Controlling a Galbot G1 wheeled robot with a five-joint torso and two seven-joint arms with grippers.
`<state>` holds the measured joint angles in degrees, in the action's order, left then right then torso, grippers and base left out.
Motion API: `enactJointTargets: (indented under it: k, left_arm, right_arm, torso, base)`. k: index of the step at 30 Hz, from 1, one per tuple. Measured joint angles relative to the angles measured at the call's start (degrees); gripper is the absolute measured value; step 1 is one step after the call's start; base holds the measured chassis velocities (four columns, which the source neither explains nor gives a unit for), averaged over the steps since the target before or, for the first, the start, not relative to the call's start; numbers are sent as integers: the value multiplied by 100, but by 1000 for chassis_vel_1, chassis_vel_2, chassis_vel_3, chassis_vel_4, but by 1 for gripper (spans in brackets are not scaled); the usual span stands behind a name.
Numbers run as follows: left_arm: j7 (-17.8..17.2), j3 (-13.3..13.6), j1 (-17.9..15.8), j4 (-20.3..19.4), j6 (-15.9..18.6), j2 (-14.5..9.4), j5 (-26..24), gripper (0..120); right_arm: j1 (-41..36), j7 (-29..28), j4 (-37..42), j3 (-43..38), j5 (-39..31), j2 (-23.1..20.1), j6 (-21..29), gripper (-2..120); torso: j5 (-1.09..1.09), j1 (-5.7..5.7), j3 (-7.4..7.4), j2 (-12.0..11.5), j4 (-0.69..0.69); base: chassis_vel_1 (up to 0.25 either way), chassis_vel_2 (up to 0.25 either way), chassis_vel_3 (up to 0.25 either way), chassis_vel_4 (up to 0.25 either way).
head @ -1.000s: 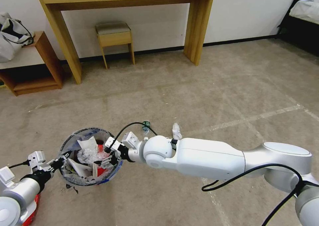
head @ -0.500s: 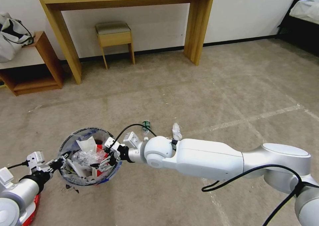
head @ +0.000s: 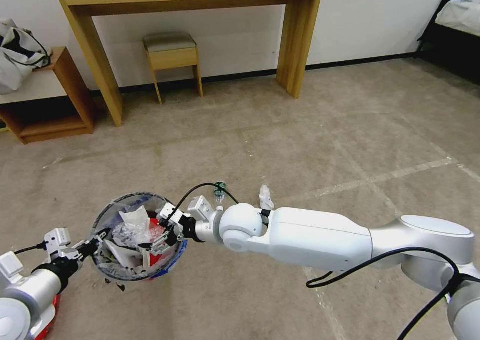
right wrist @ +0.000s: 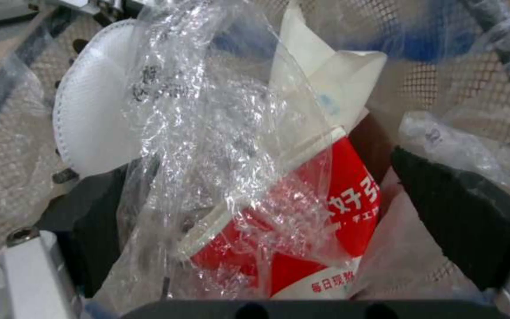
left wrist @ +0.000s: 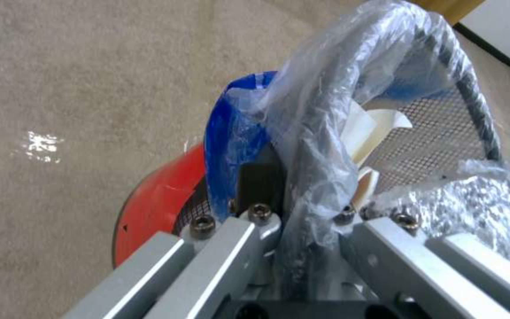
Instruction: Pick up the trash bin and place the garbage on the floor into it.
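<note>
Here my left end effector [head: 92, 241] is pinched tight on the dark wire rim of the small round mesh trash bin with the red base [head: 172, 260]. From the left wrist view its two metal fingers [left wrist: 231, 248] close on the rim with the crinkly clear-and-blue plastic liner [left wrist: 320, 110] bunched between them. I judge this grip is there to hold the bin close in front of me, so litter can be dropped straight in; whether the base touches the beige-grey short-pile carpet floor [head: 280, 145] I cannot tell.

My right end effector [head: 162, 236] reaches across and sits over the bin's mouth. In the right wrist view its black pads [right wrist: 467, 217] stand wide apart, gripping nothing, with a sheet of crumpled clear plastic film [right wrist: 208, 133] lying loose between them. The wide spread reads to me as a release over the bin.

Inside, the bin is nearly full: a red-and-white paper cup with printed characters [right wrist: 326, 208], soft and dented; a white padded face mask with stitched edge [right wrist: 90, 119], curved against the mesh wall; and a stiff folded piece of white paper [right wrist: 326, 75]. The film is thin, springy and likely to cling or lift back out.

On the floor just beyond my right wrist lie a small green-labelled bottle [head: 219, 188] and a crumpled white scrap [head: 265, 196], so garbage remains to collect.
</note>
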<state>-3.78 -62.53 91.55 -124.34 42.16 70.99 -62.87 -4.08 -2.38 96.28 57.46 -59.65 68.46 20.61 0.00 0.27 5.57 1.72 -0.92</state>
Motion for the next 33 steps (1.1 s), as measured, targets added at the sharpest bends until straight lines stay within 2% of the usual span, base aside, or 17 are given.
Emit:
enactJointTargets:
  k: [20,33]
  left_arm:
    - [-13,17,-22,-6,0,18,29,1]
    - [-13,-5,13,-25,-2,27,36,1]
  right_arm:
    - [61,-71,268,-114,106,-198,25,100]
    - [101,-146,339,-116,118,-171,85,100]
  torso:
    - [0,0,0,0,0]
    - [0,0,0,0,0]
  base:
    - [0,0,0,0]
    - [0,0,0,0]
